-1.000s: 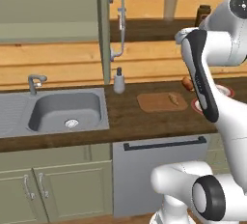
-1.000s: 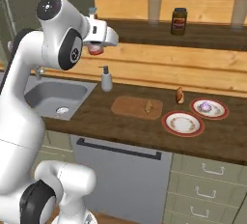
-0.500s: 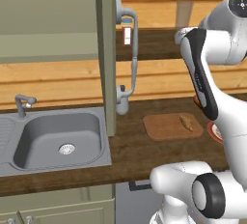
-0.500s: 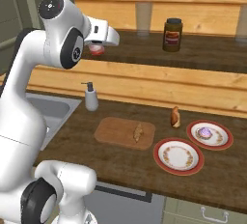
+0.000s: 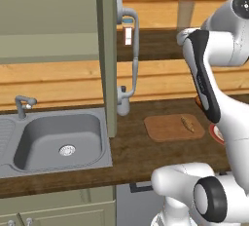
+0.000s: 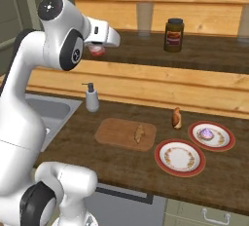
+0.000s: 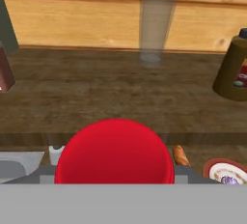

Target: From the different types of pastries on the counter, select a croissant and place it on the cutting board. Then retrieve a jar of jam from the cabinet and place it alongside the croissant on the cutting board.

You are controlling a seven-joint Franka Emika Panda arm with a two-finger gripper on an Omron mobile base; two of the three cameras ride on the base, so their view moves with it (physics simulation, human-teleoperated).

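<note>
Kitchen setting: timber-clad wall, a dark plank counter (image 6: 121, 164) with a steel sink (image 5: 58, 142) at its left end, and above it an olive cabinet (image 5: 53, 18) whose open door (image 5: 106, 54) stands edge-on toward the left base camera. The dark shelf (image 6: 194, 57) inside is exposed.

The cutting board (image 6: 125, 133) lies flat on the counter between the soap dispenser (image 6: 91, 98) and the two red-rimmed plates. The croissant (image 6: 139, 133) rests on the right part of the board, so the first half of the task appears done. The left part of the board is bare, which leaves room for the jar. A second golden pastry (image 6: 176, 118) sits on the counter just behind the plates; the purplish pastry (image 6: 207, 133) occupies the farther plate (image 6: 224, 141), and the nearer plate (image 6: 180, 157) carries nothing.

The jar of jam (image 7: 115, 151) is off the shelf surface and clamped between the fingers of the tool (image 6: 98, 49); its red body hangs at shelf height in front of the cabinet opening. The taller dark brown jar (image 6: 173, 35) stands upright on the shelf, well to the right, apart from the tool.

Arm pose: upper links raised high, the elbow bent, the forearm reaching level toward the shelf edge, the hand pointing into the cabinet. Judged stage: retrieval under way, with transfer down to the board not yet done.
</note>
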